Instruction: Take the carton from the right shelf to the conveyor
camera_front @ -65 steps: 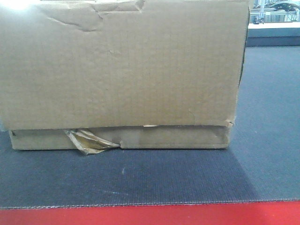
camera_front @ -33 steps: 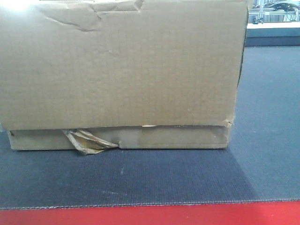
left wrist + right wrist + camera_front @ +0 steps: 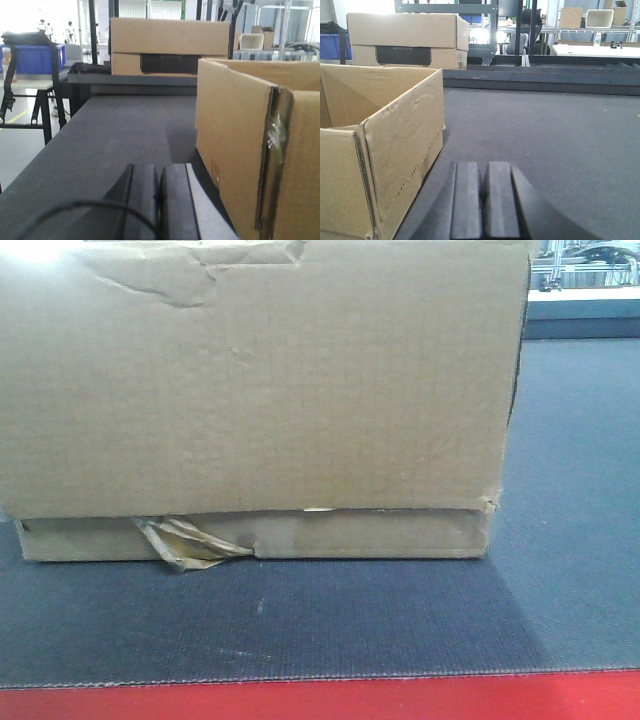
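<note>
- Front view: shows the carton (image 3: 260, 390) sitting flat on the conveyor (image 3: 400, 610), just behind the red front edge, with a wrinkled scrap of tape (image 3: 185, 540) hanging at its lower seam and a dented, torn top edge. Shows no pincer here, so gives no bearing from either one.
- Left wrist view: shows the left pincer (image 3: 159, 197) with its two dark fingers pressed together, holding nothing, low over the belt. Puts the carton (image 3: 240, 145) just ahead and to the right of that pincer, near but apart, its corner flap gaping slightly. Places a second cardboard box (image 3: 167, 45) far ahead at the belt's end, and a blue bin (image 3: 32, 57) ahead to the left, off the belt.
- Right wrist view: shows the right pincer (image 3: 481, 200) likewise closed and empty over the belt. Puts the carton (image 3: 395, 150), open-topped, just ahead and to the left, not touching. Leaves bare belt (image 3: 560, 145) straight ahead; sets a second box (image 3: 405, 40) and shelving far ahead.
- Judgement: looks essentially delivered, with the carton between the two pincers.
- Risk: could snag a closed pincer on the loose flap or tape while pulling away, dragging or skewing the carton toward the red edge; could crumple the soft dented wall with any sideways sweep.
- Obstruction: nothing blocks a straight retreat; only the carton walls crowd each pincer's inner side.
</note>
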Action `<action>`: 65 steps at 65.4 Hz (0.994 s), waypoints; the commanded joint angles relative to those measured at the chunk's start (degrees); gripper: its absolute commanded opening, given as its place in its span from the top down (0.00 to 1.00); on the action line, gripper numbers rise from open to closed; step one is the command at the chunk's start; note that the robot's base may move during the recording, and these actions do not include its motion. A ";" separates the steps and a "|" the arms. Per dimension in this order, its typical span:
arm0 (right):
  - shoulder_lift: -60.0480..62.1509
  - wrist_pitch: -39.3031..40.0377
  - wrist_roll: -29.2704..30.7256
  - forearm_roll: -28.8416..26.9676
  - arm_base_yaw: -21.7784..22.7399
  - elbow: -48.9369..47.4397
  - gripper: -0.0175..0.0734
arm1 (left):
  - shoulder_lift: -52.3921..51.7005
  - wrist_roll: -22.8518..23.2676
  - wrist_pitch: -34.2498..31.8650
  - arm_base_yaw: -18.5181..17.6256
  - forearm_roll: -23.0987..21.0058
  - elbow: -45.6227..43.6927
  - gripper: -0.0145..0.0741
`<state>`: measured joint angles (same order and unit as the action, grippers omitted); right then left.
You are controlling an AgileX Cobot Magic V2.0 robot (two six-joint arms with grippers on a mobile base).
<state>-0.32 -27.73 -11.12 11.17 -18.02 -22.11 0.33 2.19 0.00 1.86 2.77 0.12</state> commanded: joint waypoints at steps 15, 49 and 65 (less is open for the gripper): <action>0.32 1.27 0.04 0.40 0.30 -0.09 0.88 | -0.33 -0.23 0.00 3.59 0.05 -0.12 0.84; 0.32 1.27 0.04 0.40 0.30 -0.09 0.88 | -0.33 -0.23 0.00 3.59 0.05 -0.12 0.84; 0.32 1.17 0.04 1.17 0.30 -0.09 0.88 | -0.33 -0.23 0.00 3.59 0.05 -0.12 0.84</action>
<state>-0.32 -27.73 -11.12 11.17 -18.02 -22.11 0.33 2.07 0.90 5.27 2.77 0.12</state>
